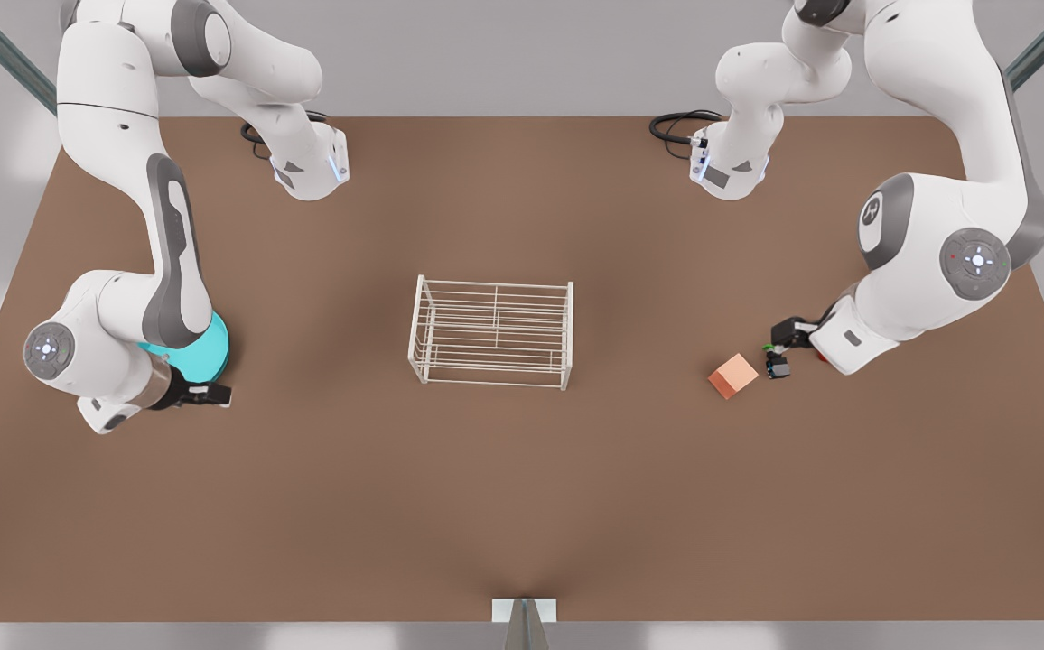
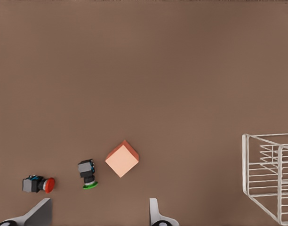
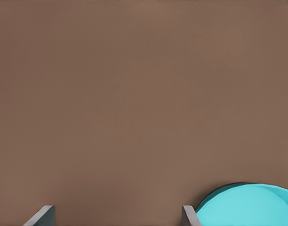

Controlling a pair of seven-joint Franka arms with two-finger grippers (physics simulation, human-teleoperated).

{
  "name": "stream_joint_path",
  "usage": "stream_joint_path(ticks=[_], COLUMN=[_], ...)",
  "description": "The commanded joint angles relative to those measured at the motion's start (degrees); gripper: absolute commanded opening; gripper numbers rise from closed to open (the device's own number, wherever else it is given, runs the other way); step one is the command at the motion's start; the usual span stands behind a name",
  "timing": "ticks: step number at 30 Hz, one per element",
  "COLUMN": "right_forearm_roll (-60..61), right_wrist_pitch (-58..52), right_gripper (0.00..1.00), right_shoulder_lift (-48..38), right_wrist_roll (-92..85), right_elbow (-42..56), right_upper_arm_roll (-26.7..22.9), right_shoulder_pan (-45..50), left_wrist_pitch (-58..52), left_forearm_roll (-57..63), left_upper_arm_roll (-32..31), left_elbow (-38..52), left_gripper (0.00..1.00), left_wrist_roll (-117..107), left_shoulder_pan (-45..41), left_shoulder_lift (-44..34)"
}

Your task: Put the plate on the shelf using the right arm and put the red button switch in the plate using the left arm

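Wire bars, thin and white, make up the shelf [image 1: 491, 331] — a rectangular two-tier rack standing at the middle of the smooth brown desk [image 1: 522, 506], both tiers bare. The plate [image 1: 206, 357], a round turquoise dish with a raised rim, lies flat on the desk toward the front view's left edge, half hidden under the right arm; the right gripper [image 1: 208, 394] hangs just beside its rim, jaws spread and holding nothing. Near the opposite edge the left gripper [image 1: 788, 336] hovers with jaws released over the small things: the red button switch [image 2: 38, 184] (boxy, black, round red cap), a green-capped switch [image 2: 88, 173] and a matte salmon cube [image 2: 122, 158].
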Motion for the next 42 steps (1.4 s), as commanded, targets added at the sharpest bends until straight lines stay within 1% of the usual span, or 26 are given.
stream_joint_path(ticks=[1, 2, 3, 5, 7, 9, 12, 14, 17, 18, 24, 25, 26, 27, 28, 29, 31, 34, 36, 42], right_forearm_roll=[0.1, 0.1, 0.5, 2.1, 2.1, 1.5, -2.1, -3.9, -6.2, -6.2, -5.7, -5.7, -5.7, -5.7, -5.7, -5.7, -5.7, -5.9, -4.3, 0.3], right_wrist_pitch=[1.2, 1.2, 0.1, -1.0, -3.8, -2.2, -0.7, 1.6, 3.4, 3.5, 4.4, 4.6, 6.9, 7.4, 8.0, 8.8, 8.8, 8.8, 9.9, 11.5], right_gripper=[1.00, 1.00, 1.00, 1.00, 1.00, 1.00, 1.00, 1.00, 1.00, 1.00, 1.00, 1.00, 1.00, 1.00, 1.00, 1.00, 1.00, 1.00, 1.00, 1.00], right_shoulder_lift=[0.0, 0.0, 0.0, -0.5, -1.6, -3.0, -5.7, -5.8, -5.2, -4.7, -0.9, -0.2, 1.0, 1.7, 2.2, 2.9, 4.0, 4.7, 6.5, 11.8], right_wrist_roll=[-2.5, -2.5, -4.7, -15.4, -18.4, -22.4, -22.9, -25.7, -31.5, -31.7, -31.9, -32.3, -33.7, -34.3, -34.5, -34.5, -34.6, -35.7, -35.2, -34.7], right_elbow=[0.0, 0.0, -0.8, -3.2, -4.5, -8.3, -13.9, -15.6, -15.6, -15.6, -15.4, -15.2, -15.3, -15.3, -15.1, -14.7, -13.8, -13.2, -11.8, -6.5], right_upper_arm_roll=[0.0, 0.0, 0.0, 0.0, 0.0, 0.1, 0.2, 0.2, 0.1, 0.1, 0.3, 0.5, 2.3, 3.1, 3.9, 4.0, 4.0, 4.8, 5.0, 5.2], right_shoulder_pan=[0.0, -0.1, -2.2, -6.8, -8.7, -9.5, -9.5, -10.9, -14.2, -16.1, -22.2, -23.9, -26.2, -27.9, -29.4, -29.8, -30.6, -33.3, -33.7, -33.7], left_wrist_pitch=[2.3, 2.3, 2.3, 2.1, 1.6, 1.9, 3.5, 5.7, 8.9, 9.7, 10.4, 10.1, 9.3, 9.0, 4.9, 1.9, 2.0, 2.5, 1.8, 1.6], left_forearm_roll=[0.2, 0.2, -0.2, 1.2, 3.4, 3.5, 3.4, 3.1, 4.3, 4.1, 3.6, 3.4, 3.4, 3.4, 3.6, 3.4, 3.4, 3.4, 3.4, 4.0], left_upper_arm_roll=[0.0, 0.0, -0.1, 0.1, 0.2, 0.6, 0.9, 0.9, 1.0, 1.0, 1.0, 0.9, -0.2, -0.4, -0.5, -1.6, -4.4, -4.9, -6.0, -6.0], left_elbow=[-0.1, 0.0, 0.0, -1.9, -3.5, -8.1, -7.8, -7.9, -7.6, -7.5, -7.8, -7.3, -6.5, -6.1, -6.0, -5.3, -5.3, -4.5, -4.4, -4.4], left_gripper=[1.00, 1.00, 1.00, 1.00, 1.00, 1.00, 1.00, 1.00, 1.00, 1.00, 1.00, 1.00, 1.00, 1.00, 1.00, 1.00, 1.00, 1.00, 1.00, 1.00], left_wrist_roll=[-1.5, -1.9, -1.9, -1.4, -1.7, -1.8, -2.1, -7.2, -7.2, -10.9, -12.2, -12.2, -12.9, -13.9, -13.5, -13.3, -13.7, -14.0, -14.1, -14.1], left_shoulder_pan=[-0.1, -0.4, -0.5, 0.2, 0.2, 0.6, 2.0, 2.6, 4.1, 4.2, 4.9, 4.9, 4.6, 4.6, 4.6, 4.4, 4.4, 4.1, 4.0, 4.0], left_shoulder_lift=[0.0, 0.1, 0.1, 0.0, -0.4, -2.4, -1.7, -0.3, 2.8, 3.3, 5.1, 3.9, 0.9, 0.0, -0.1, 0.1, 0.3, 0.8, 0.3, 0.3])
